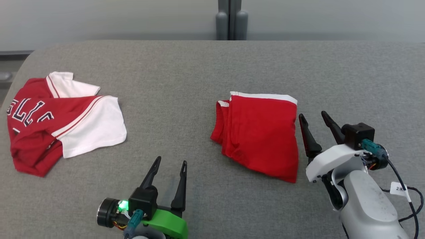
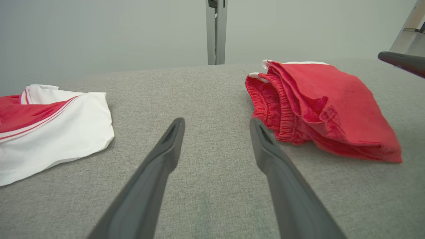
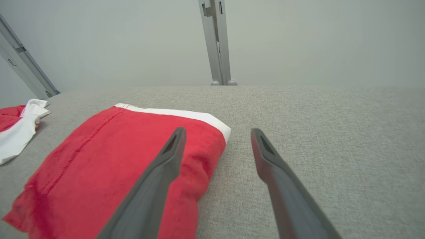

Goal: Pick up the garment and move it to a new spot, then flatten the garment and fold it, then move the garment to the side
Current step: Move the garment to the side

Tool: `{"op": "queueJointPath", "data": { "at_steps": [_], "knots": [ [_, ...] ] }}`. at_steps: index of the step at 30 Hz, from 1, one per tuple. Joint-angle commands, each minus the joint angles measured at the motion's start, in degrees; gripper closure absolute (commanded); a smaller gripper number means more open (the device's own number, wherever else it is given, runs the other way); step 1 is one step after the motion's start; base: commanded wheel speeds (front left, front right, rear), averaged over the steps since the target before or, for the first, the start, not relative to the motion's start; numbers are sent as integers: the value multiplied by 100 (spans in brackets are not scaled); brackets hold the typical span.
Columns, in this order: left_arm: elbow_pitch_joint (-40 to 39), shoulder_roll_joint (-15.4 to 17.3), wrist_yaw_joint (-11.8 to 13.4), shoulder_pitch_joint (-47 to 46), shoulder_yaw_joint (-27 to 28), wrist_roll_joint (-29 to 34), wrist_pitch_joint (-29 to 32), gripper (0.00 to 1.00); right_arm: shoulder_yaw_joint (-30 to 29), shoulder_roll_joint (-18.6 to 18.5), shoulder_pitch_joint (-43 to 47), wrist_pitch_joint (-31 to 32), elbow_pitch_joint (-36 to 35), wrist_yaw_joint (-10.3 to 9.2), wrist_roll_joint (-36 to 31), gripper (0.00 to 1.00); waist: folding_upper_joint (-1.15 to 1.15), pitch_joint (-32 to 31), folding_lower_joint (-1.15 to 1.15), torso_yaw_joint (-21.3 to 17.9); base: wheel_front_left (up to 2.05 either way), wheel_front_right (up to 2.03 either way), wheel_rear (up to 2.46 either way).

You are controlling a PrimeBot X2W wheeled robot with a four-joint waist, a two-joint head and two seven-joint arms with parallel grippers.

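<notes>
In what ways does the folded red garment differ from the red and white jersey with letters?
The folded red garment lies in a neat compact stack; the lettered jersey is loosely spread and rumpled. The folded red garment is nearly all red, with a thin white band at its far edge; the lettered jersey has large white panels and dark-outlined white letters. Both are red and rest on the grey cloth surface.

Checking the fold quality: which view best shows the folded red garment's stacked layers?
Left wrist view: the folded red garment lies side-on, layered edges exposed. Head view gives its outline from above; right wrist view shows its top, partly behind the right tool.
</notes>
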Motion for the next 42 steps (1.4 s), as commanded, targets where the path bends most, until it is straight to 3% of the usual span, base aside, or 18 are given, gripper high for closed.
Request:
{"op": "queueJointPath", "data": {
  "at_steps": [1, 9, 10, 11, 12, 18, 24, 42],
  "knots": [
    [13, 21, 32, -130, -20, -64, -1, 0, -34, -27, -94, 0, 157, -9, -32, 0, 0, 314, 0, 320, 0, 0, 0],
    [20, 20, 65, -326, -139, -150, -2, 0, -233, -31, -525, 0, 956, -9, -163, 0, 0, 757, 0, 654, 0, 0, 0],
    [13, 20, 62, -354, -154, -155, -2, 0, -321, -29, -566, 1, 1063, -9, -151, 51, 0, 794, 0, 678, 0, 0, 0],
    [10, 20, 65, -369, -172, -157, -2, 0, -376, -32, -599, 1, 1127, -9, -146, 66, 0, 818, 0, 694, 0, 0, 0],
    [7, 20, 75, -376, -187, -166, -2, 0, -408, -28, -628, 1, 1172, -9, -98, 100, 0, 836, 0, 705, 0, 0, 0],
    [2, 20, 79, -444, -210, -153, -2, 0, -436, -31, -587, 3, 1112, -10, 31, 100, 0, 829, 0, 596, 0, 0, 0],
    [-37, 21, 23, -474, -182, -58, -2, 0, -364, -36, -466, 1, 869, -10, 212, 100, 0, 685, 0, 181, 0, 0, 0],
    [-73, 25, -200, -464, -569, 44, -1, 0, 291, -23, 112, 0, 535, -9, 663, 100, 0, 276, 0, -2425, 0, 0, 0]
  ]
}}
